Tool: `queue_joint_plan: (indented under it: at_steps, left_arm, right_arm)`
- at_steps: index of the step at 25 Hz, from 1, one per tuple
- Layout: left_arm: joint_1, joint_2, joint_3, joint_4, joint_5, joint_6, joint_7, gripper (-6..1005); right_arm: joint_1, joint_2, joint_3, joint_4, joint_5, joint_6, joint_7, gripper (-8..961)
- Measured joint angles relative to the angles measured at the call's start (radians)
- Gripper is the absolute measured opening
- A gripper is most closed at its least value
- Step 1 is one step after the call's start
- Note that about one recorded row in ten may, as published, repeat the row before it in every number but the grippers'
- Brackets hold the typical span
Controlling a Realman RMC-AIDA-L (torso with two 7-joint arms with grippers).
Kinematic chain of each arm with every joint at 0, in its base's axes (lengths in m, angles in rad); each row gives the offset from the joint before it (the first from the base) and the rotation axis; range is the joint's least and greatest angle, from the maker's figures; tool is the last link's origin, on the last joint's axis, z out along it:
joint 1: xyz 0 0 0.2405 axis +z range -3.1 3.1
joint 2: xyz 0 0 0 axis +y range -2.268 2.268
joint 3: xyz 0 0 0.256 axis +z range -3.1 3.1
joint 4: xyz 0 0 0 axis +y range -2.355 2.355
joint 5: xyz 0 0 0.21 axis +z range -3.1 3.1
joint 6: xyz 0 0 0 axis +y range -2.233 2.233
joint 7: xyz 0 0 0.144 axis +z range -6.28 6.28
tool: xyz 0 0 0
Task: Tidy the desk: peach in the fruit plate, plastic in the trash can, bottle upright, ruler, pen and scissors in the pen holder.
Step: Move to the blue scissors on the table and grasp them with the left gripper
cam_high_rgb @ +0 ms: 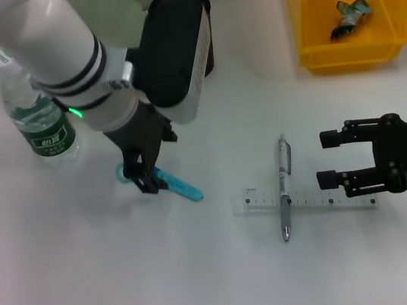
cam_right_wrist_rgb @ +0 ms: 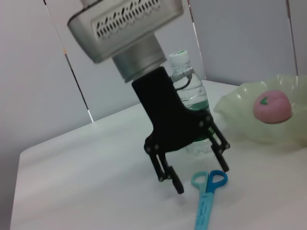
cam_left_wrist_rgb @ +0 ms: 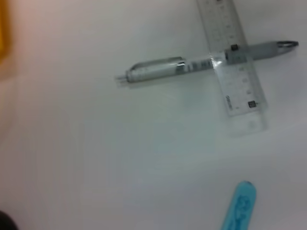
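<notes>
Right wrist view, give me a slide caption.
Left gripper open above the blue scissors, bottle upright behind, peach in plate.

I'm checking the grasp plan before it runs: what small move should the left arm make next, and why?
Probably lower the left gripper straight down and close on the scissors. Its fingers are open just above the table, straddling the handle end, and the scissors lie flat, not yet gripped. The right gripper waits open by the ruler.

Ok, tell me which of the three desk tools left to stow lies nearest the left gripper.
The scissors: the left gripper hovers right over their blue handles, while the pen and ruler lie crossed nearer the right gripper.
</notes>
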Motion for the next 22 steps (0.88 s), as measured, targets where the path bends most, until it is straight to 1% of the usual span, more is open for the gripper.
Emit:
queue_joint_plan:
  at_steps: [1,4,5,6,7,8,12,16,22]
  left_arm:
    - [0.000,0.000,0.000,0.000,0.000,0.000,0.000,771]
    - [0.013,0.000,0.055,-0.023,-0.024,-0.028,0.000,770]
    - [0.013,0.000,0.055,-0.023,-0.024,-0.028,0.000,758]
    - [0.023,0.000,0.084,-0.025,-0.026,-0.053,-0.002,746]
    - [0.023,0.000,0.084,-0.025,-0.026,-0.053,-0.002,734]
    - [0.033,0.000,0.108,-0.027,-0.026,-0.082,-0.006,723]
    - [0.040,0.000,0.122,-0.031,-0.023,-0.114,-0.009,675]
    - [0.039,0.000,0.124,-0.035,-0.021,-0.118,-0.012,429]
    - [0.033,0.000,0.138,-0.046,-0.020,-0.121,-0.023,378]
  right_arm:
    - [0.000,0.000,0.000,0.000,0.000,0.000,0.000,754]
    - [-0.001,0.002,0.000,0.000,0.000,0.001,0.000,754]
    - [-0.001,0.002,0.000,0.000,0.000,0.001,0.000,754]
    - [-0.003,0.003,0.000,0.000,0.000,0.001,0.000,754]
    - [-0.003,0.003,0.000,0.000,0.000,0.001,0.000,754]
    - [-0.005,0.003,0.000,0.000,0.000,0.001,0.000,754]
    - [-0.006,0.003,0.000,0.000,0.000,0.001,-0.001,754]
    - [-0.008,0.003,0.000,0.000,0.000,-0.005,-0.001,753]
    - [-0.009,0.001,0.000,0.000,0.000,-0.010,-0.003,753]
